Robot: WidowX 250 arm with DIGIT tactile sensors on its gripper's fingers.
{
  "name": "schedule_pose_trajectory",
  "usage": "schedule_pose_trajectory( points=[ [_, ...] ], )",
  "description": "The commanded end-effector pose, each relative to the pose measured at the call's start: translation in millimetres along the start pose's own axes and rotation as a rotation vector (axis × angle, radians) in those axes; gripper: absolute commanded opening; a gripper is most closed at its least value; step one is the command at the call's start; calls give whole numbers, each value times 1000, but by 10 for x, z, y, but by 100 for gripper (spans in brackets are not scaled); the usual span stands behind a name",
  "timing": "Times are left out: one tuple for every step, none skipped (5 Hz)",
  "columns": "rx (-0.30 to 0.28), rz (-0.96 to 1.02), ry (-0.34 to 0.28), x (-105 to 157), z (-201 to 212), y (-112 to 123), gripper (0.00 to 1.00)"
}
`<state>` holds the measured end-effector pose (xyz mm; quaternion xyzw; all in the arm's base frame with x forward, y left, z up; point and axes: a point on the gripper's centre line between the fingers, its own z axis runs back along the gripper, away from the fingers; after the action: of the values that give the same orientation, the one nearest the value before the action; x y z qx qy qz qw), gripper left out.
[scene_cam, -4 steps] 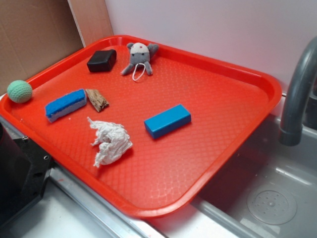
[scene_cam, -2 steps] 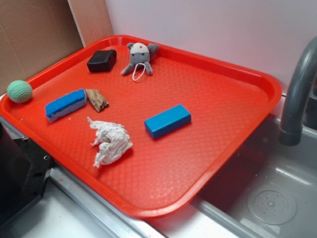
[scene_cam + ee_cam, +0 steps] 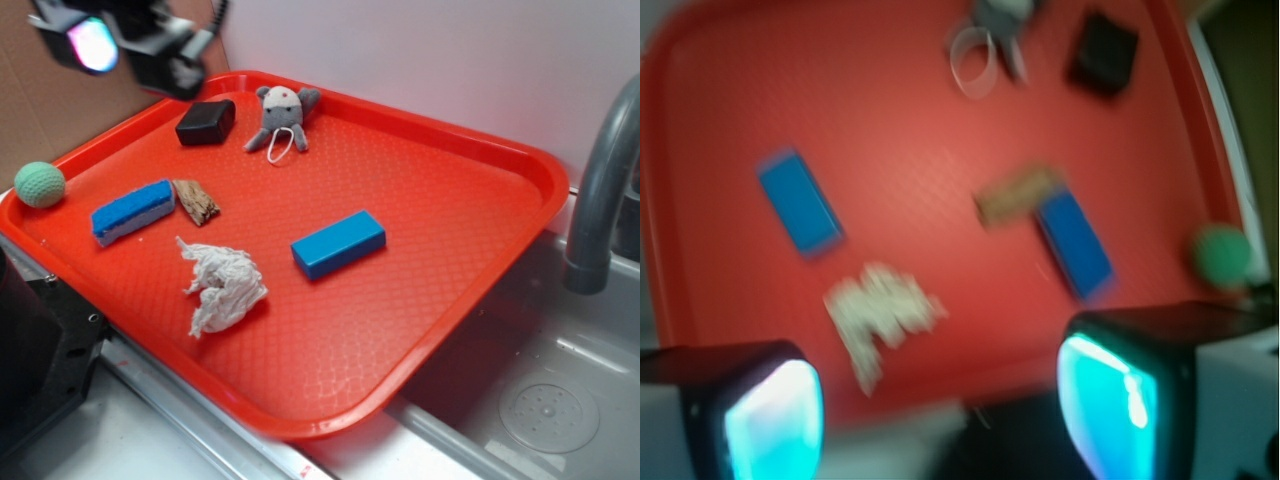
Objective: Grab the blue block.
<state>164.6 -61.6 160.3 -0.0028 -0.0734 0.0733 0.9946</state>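
The blue block (image 3: 338, 243) lies flat near the middle of the red tray (image 3: 460, 190), untouched. The blurred wrist view shows the blue block (image 3: 800, 202) at upper left, far ahead of the fingers. My gripper (image 3: 135, 55) hangs high over the tray's left side, well away from the block. In the wrist view the gripper (image 3: 950, 410) is open, its two glowing pads wide apart with nothing between them. A blue-topped sponge (image 3: 133, 210) with a white underside lies at the tray's left; the sponge (image 3: 1075, 243) also shows in the wrist view.
On the tray are crumpled white paper (image 3: 222, 285), a wood piece (image 3: 197, 201), a black box (image 3: 206, 122) and a grey plush mouse (image 3: 281, 118). A green ball (image 3: 40, 184) sits on the left rim. A grey faucet (image 3: 600, 190) and sink (image 3: 545, 405) are to the right.
The gripper has come into the exterior view at the top left, where no arm showed before. Nothing on the tray has moved.
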Motion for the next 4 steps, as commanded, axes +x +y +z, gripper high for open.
schedule_pose_trajectory(
  points=[
    [37, -96, -78, 251, -634, -308, 100],
    [19, -130, -40, 303, -951, -455, 100],
    [56, -255, -16, 367, -1201, -568, 100],
    [37, -301, 76, 395, -1398, -597, 99]
  ],
)
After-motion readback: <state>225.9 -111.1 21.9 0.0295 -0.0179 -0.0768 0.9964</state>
